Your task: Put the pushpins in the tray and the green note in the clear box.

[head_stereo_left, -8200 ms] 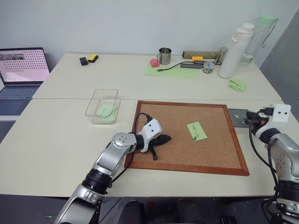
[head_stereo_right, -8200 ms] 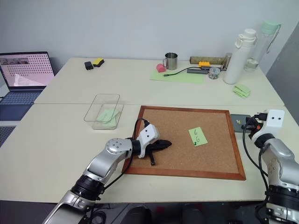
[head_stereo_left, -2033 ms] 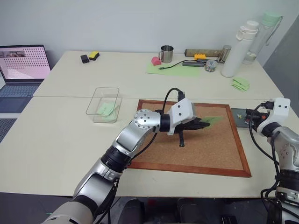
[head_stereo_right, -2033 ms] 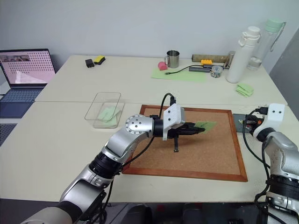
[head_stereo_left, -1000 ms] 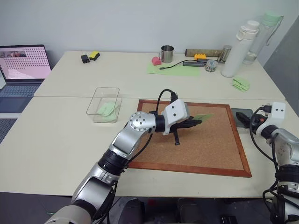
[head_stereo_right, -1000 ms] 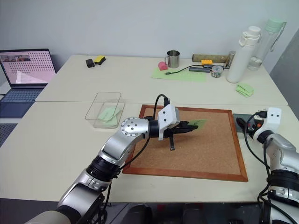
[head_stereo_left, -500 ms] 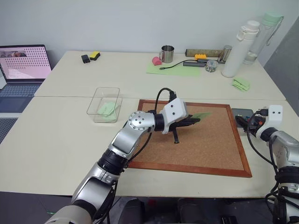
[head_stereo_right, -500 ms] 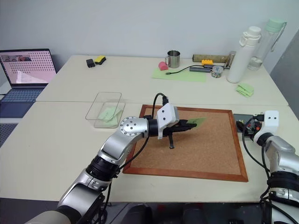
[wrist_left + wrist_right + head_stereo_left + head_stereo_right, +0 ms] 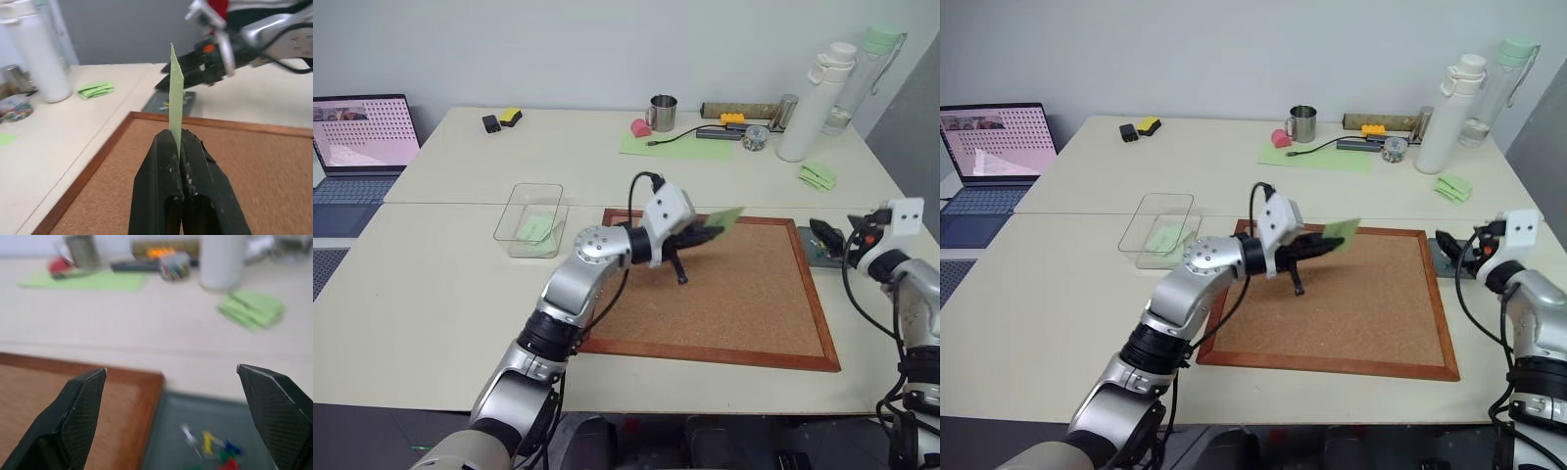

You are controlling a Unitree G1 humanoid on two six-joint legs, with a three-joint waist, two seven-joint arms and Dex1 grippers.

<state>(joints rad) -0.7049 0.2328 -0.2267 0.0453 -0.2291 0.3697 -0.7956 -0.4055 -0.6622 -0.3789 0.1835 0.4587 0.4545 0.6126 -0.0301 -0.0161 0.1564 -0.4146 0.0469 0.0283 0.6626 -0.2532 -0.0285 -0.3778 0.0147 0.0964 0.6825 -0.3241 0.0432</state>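
Carefully, with our left gripper (image 9: 705,233) clamped on the green note (image 9: 724,217) above the cork board (image 9: 744,294), we needed a level carry to the clear box (image 9: 530,221), right gripper (image 9: 171,406) spread wide over the tray (image 9: 195,431).

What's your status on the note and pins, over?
Left gripper shut on green note, lifted over cork board. Right gripper open above tray, pushpins inside. Clear box unobstructed.

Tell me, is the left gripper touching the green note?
Touching. In the left wrist view the left gripper has its fingers shut on the lower edge of the green note.
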